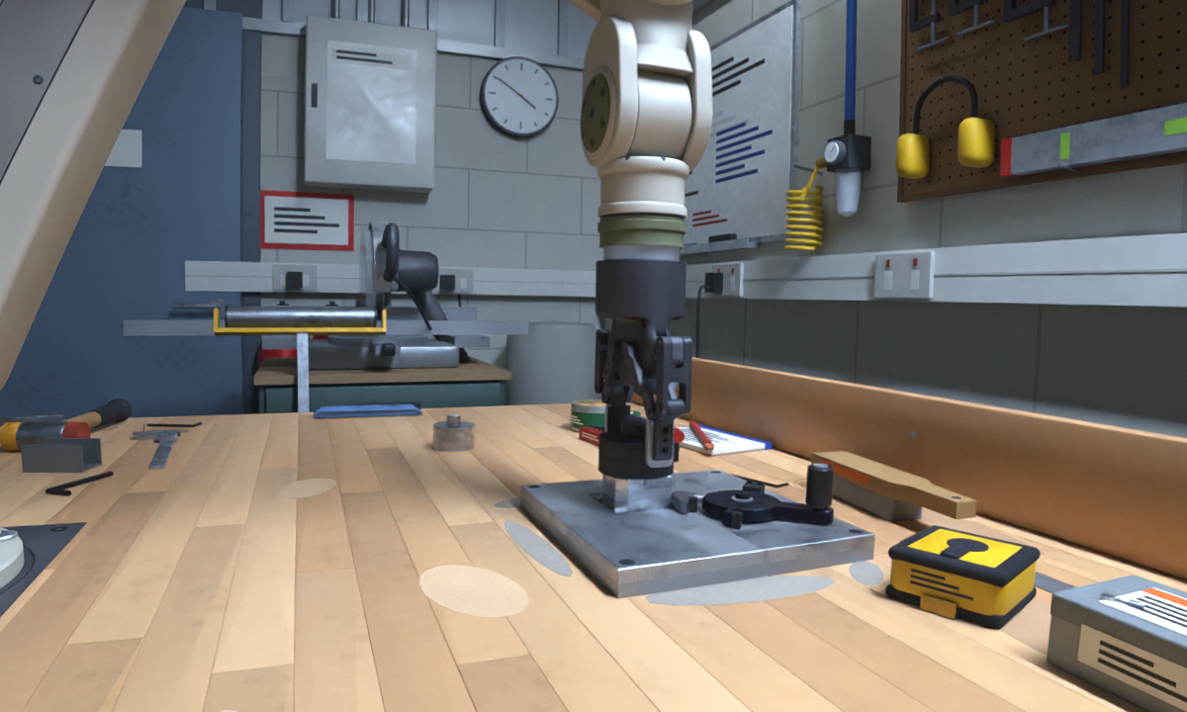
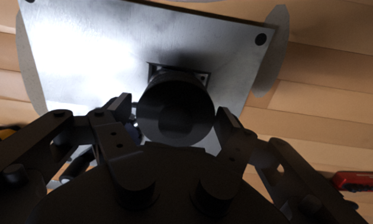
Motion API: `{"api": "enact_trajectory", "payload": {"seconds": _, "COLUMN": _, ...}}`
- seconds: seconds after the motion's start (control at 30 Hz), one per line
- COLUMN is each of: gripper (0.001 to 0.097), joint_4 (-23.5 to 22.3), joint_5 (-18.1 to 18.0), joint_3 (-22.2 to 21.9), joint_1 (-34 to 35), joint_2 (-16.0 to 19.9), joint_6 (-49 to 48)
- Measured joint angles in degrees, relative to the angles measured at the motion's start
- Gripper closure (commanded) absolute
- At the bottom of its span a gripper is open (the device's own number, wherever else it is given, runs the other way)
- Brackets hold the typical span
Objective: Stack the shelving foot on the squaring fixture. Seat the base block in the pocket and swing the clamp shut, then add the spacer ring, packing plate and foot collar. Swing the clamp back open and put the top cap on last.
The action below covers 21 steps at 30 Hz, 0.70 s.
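The dark round foot collar (image 1: 635, 453) (image 2: 174, 114) sits on top of the stack in the pocket of the grey squaring fixture plate (image 1: 693, 527) (image 2: 135, 56). Below it a pale square block (image 1: 626, 493) shows. My gripper (image 1: 638, 443) (image 2: 172, 118) stands straight over the stack, open, with a finger on either side of the collar, holding nothing. The black clamp arm (image 1: 751, 506) with its upright knob (image 1: 818, 484) lies on the plate just right of the stack. A small grey cap (image 1: 454, 433) stands far back on the bench.
A brown backboard (image 1: 979, 452) runs along the bench behind the fixture. A wooden block (image 1: 899, 484), a yellow case (image 1: 963, 574) and a grey box (image 1: 1147, 638) lie to the right. A red tool (image 2: 359, 181), tape roll and notepad lie behind the arm. Hammer and small tools lie far left.
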Motion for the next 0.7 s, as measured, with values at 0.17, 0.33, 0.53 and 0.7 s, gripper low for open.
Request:
{"api": "enact_trajectory", "payload": {"seconds": 0.17, "gripper": 0.0141, "joint_4": 1.7, "joint_5": 0.0, "joint_3": 1.2, "joint_1": 0.0, "joint_2": -0.5, "joint_6": 0.0}}
{"api": "enact_trajectory", "payload": {"seconds": 0.33, "gripper": 0.0141, "joint_4": 4.0, "joint_5": 0.0, "joint_3": 2.9, "joint_1": 0.0, "joint_2": -1.1, "joint_6": 0.0}}
{"api": "enact_trajectory", "payload": {"seconds": 0.53, "gripper": 0.0141, "joint_4": 5.2, "joint_5": 0.0, "joint_3": 3.9, "joint_1": 0.0, "joint_2": -1.5, "joint_6": 0.0}}
{"api": "enact_trajectory", "payload": {"seconds": 0.7, "gripper": 0.0141, "joint_4": 5.2, "joint_5": 0.0, "joint_3": 3.8, "joint_1": 0.0, "joint_2": -1.5, "joint_6": 0.0}}
